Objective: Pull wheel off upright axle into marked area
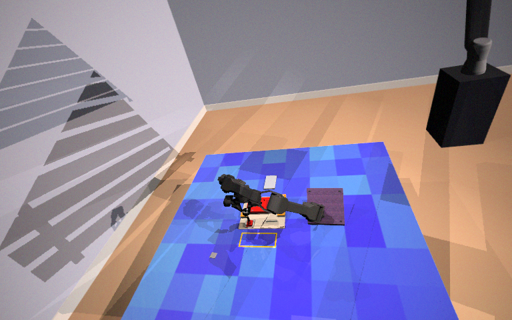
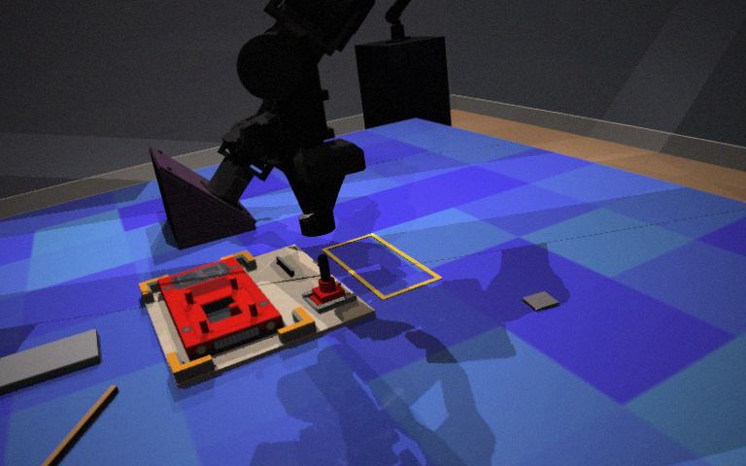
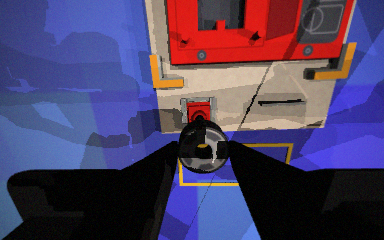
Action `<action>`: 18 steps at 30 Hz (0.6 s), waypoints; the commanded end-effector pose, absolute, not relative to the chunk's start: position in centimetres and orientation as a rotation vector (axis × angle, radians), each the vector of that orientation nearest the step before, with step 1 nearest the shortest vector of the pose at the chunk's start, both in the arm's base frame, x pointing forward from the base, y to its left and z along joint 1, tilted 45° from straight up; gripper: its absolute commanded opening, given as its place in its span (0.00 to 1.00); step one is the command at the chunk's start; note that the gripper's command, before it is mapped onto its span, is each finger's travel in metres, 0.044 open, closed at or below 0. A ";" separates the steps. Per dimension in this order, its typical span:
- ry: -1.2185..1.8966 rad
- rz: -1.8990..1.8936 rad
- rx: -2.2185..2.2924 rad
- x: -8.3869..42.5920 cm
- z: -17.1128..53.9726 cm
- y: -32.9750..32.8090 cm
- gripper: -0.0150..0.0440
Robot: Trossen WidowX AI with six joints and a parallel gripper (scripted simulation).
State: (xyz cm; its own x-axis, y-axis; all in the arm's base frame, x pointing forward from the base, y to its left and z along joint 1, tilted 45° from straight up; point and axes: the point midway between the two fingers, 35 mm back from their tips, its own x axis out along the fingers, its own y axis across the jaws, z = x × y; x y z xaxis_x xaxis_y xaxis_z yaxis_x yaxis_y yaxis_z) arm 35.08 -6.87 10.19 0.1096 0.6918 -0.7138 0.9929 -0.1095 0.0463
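Note:
My gripper (image 1: 245,210) (image 2: 317,218) (image 3: 202,146) is shut on the black wheel (image 2: 317,225) (image 3: 190,158), which has a grey face. The wheel hangs in the air above the upright black axle (image 2: 323,268), with a gap between them in the exterior view. The axle stands on a red base (image 1: 249,223) (image 2: 328,292) (image 3: 198,108) at a corner of the pale board. The marked area, a yellow outline (image 1: 257,247) (image 2: 407,256) (image 3: 210,184), lies on the table just beyond the board's edge, with no wheel in it.
The pale board (image 2: 263,262) (image 3: 230,111) carries a red block (image 2: 263,302) (image 3: 225,55) between orange corner brackets. A purple wedge (image 1: 332,200) (image 2: 192,214) stands by the arm. A small grey tile (image 1: 213,255) (image 2: 540,300), a grey slab (image 1: 270,181) (image 2: 54,359) and an orange stick (image 2: 82,422) lie around.

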 end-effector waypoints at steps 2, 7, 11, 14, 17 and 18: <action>1.640 -0.731 1.845 34.7 10.8 -6.0 0.25; 1.641 -0.727 1.836 33.6 12.6 -4.4 0.25; 1.641 -0.730 1.841 32.7 13.9 -3.1 0.25; 1.641 -0.732 1.844 31.9 14.8 -2.2 0.25; 1.642 -0.733 1.848 31.1 15.7 -1.2 0.25; 1.642 -0.734 1.849 30.8 16.0 -0.9 0.25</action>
